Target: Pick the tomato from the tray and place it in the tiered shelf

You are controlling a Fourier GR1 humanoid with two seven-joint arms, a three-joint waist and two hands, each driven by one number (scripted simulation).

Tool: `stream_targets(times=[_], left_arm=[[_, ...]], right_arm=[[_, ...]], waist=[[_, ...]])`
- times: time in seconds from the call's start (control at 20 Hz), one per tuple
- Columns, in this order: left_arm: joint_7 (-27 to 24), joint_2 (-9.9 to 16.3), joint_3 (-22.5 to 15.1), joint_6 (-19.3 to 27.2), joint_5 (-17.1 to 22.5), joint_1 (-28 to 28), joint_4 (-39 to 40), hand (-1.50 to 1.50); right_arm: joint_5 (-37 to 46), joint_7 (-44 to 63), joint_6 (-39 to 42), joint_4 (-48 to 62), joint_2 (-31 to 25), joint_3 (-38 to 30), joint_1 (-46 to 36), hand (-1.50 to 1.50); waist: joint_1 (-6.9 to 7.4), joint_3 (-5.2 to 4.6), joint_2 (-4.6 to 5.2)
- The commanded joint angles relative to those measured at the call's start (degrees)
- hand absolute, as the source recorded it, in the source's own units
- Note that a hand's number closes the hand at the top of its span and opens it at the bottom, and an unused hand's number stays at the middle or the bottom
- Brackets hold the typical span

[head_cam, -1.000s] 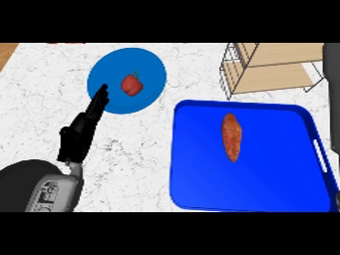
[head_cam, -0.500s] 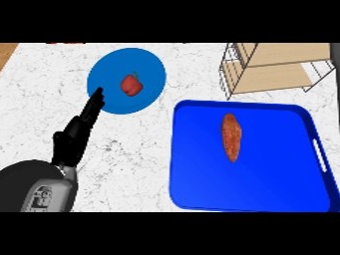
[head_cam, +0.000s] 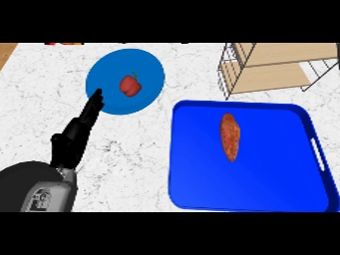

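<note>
One hand (head_cam: 81, 127) showing, left, fingers straight, tips touching blue plate (head_cam: 149, 67) rim | red item (head_cam: 130, 85) sitting on plate | orange item (head_cam: 230, 136) lying in blue tray (head_cam: 275, 189) | shelf (head_cam: 275, 67) standing behind

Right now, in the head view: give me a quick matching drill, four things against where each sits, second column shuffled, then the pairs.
Things:
1. red pepper-like item
2. orange oblong item
3. tiered shelf
4. left hand

Places:
A. on the blue tray
B. top right of the counter
C. on the round blue plate
D. fingers straight, tips at the plate's lower-left rim

Pairs: 1-C, 2-A, 3-B, 4-D
</note>
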Motion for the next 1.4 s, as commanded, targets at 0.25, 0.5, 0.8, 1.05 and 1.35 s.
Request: stream_targets(times=[0.25, 0.5, 0.8, 1.05, 1.35], left_arm=[[-0.67, 0.53, 1.26, -1.18, 1.37, -0.69, 1.62, 0.00], [1.73, -0.19, 0.69, 0.92, -0.41, -2.21, 0.28, 0.00], [-1.91, -0.81, -0.20, 0.23, -0.06, 1.67, 0.44, 0.00], [1.76, -1.23, -0.03, 1.95, -1.19, -2.64, -0.04, 0.00], [0.24, -0.17, 0.62, 0.92, -0.46, 0.77, -0.26, 0.00]], right_arm=[[-10.50, -1.66, 1.16, -3.77, 0.24, -4.14, -1.10, -1.50], [-15.91, -2.22, 6.76, -6.40, -0.70, -4.16, -0.74, -1.50], [-20.72, -0.69, 4.72, -8.72, -3.70, -8.93, -2.71, -1.50], [-23.77, 3.96, 1.88, -11.20, -7.91, -14.76, -5.92, -1.50], [-26.42, 14.91, 9.38, -17.01, -15.25, -18.43, 0.02, -1.50]], waist=[[0.03, 0.01, -0.03], [-0.17, 0.02, -0.08], [0.00, 0.01, -0.04], [-0.52, 0.02, -0.12], [-1.09, 0.00, -0.35]])
